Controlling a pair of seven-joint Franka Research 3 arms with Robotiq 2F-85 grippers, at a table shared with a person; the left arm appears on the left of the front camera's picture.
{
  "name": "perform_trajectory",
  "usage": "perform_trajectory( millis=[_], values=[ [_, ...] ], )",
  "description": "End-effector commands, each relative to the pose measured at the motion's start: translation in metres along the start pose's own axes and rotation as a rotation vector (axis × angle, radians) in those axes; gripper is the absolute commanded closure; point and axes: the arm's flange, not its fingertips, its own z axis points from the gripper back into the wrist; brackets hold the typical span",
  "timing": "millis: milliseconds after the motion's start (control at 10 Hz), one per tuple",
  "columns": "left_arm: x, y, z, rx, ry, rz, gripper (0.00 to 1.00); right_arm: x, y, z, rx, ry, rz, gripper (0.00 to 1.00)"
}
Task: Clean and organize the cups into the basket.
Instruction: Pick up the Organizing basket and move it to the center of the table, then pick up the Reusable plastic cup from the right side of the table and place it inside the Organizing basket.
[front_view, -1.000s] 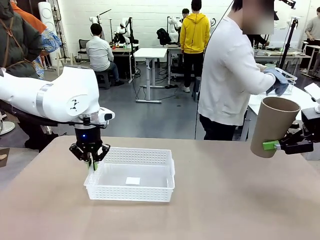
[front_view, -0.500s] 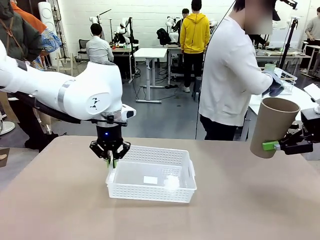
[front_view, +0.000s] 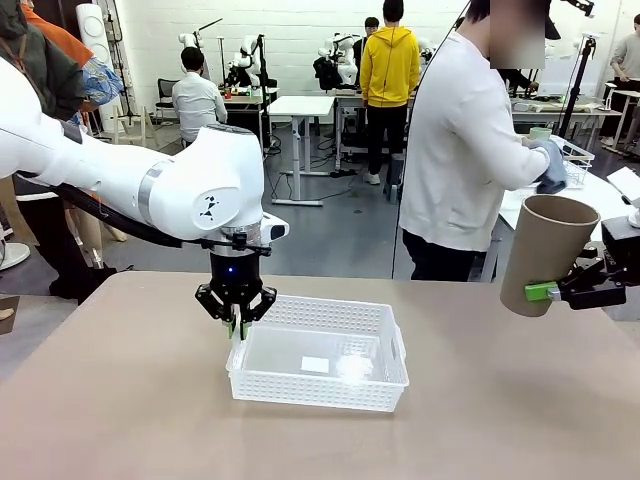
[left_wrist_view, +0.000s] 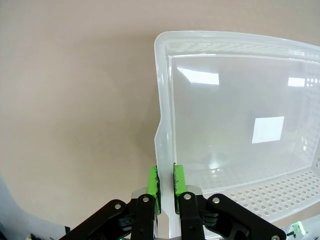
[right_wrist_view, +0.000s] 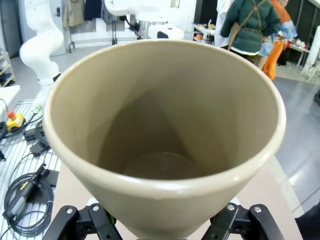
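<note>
Lattice-mesh basket (front_view: 318, 390) dragged right, left claw (front_view: 236, 327) pinching rim; right claw (front_view: 548, 291) clasps tapered kraft cup (front_view: 545, 245) (tilted).

The white basket (front_view: 318, 390) apparently rests on the tan table (front_view: 120, 400).

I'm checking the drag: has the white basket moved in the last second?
Yes. The basket has slid toward the robot's right, closer to the brown paper cup that stays put, with the left gripper clamped on its rim.
</note>
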Motion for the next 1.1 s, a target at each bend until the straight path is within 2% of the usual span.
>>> perform_trajectory(
  millis=[0, 100, 200, 300, 400, 600, 900, 1000],
  values=[
    [-0.003, -0.007, 0.0, -0.002, -0.005, 0.006, 1.0, -0.002, -0.001, -0.001, 0.002, -0.001, 0.011, 1.0],
    [-0.003, -0.007, 0.0, -0.002, -0.005, 0.006, 1.0, 0.0, 0.0, 0.0, 0.0, 0.0, 0.0, 0.19],
    [-0.003, -0.007, 0.0, -0.002, -0.005, 0.006, 1.0, 0.018, 0.01, 0.001, -0.014, 0.048, 0.04, 0.19],
    [-0.003, -0.007, 0.0, -0.002, -0.005, 0.006, 1.0, 0.059, 0.016, -0.016, -0.027, 0.146, 0.09, 0.19],
    [-0.003, -0.007, 0.0, -0.002, -0.005, 0.006, 1.0, 0.104, 0.016, -0.04, 0.005, 0.266, 0.119, 0.19],
    [-0.003, -0.007, 0.0, -0.002, -0.005, 0.006, 1.0, 0.159, 0.003, -0.098, 0.047, 0.492, 0.087, 0.19],
    [-0.003, -0.007, 0.0, -0.002, -0.005, 0.006, 1.0, 0.18, -0.006, -0.201, 0.191, 0.784, 0.027, 0.19],
    [-0.003, -0.007, 0.0, -0.002, -0.005, 0.006, 1.0, 0.181, -0.005, -0.23, 0.226, 0.851, 0.02, 0.19]
  ],
)
